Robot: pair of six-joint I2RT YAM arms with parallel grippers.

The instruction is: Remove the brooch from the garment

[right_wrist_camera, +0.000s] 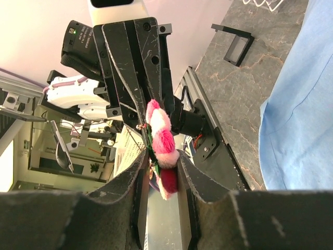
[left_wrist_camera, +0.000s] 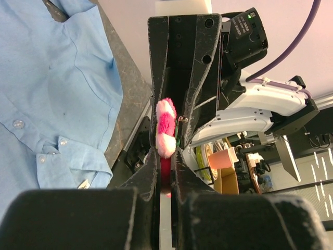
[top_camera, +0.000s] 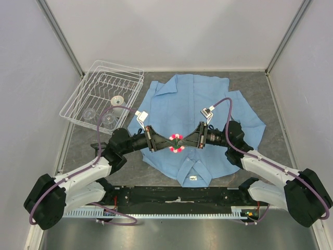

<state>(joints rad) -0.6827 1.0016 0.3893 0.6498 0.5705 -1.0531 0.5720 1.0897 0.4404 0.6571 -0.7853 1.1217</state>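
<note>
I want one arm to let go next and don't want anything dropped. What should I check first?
1. Left tool shut on the fluffy pink-and-white flower brooch: ok.
2. Right tool shut on it too: not yet, still closing.
3. Brooch clear of the light blue button-up shirt, no fabric caught in either grip: ok.
4. Pin clasp closed: cannot tell.
5. White wire dish rack away from both tools: ok.

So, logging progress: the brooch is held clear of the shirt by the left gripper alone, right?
Yes. The left wrist view shows the brooch pinched by the left gripper alone, with the right gripper still closing on it, clear of the shirt.
</note>
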